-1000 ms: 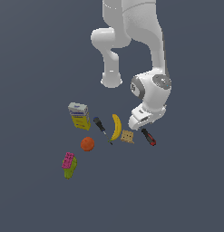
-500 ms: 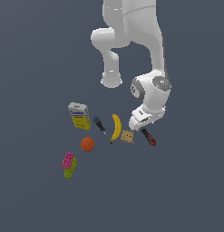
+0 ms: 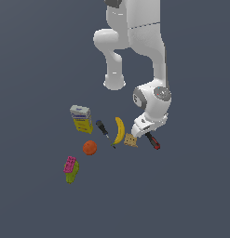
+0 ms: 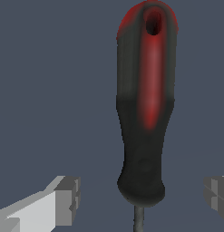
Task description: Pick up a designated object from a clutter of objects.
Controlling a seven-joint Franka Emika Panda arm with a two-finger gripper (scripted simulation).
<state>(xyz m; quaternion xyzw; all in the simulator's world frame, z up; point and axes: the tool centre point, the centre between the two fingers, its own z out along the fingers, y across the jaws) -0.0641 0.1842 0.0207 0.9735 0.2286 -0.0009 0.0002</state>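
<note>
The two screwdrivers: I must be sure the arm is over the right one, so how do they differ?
The red-handled screwdriver lies under the gripper, right of the banana in the exterior view; the black-and-blue screwdriver lies left of it. The red one looks larger, and only it shows between the fingers. Both lie flat.

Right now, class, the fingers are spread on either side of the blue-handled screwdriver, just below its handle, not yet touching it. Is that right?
One thing is wrong: the handle's colour. The wrist view shows the open fingers flanking the red-and-black screwdriver, apart from it. The blue-handled screwdriver lies beyond the banana in the exterior view.
</note>
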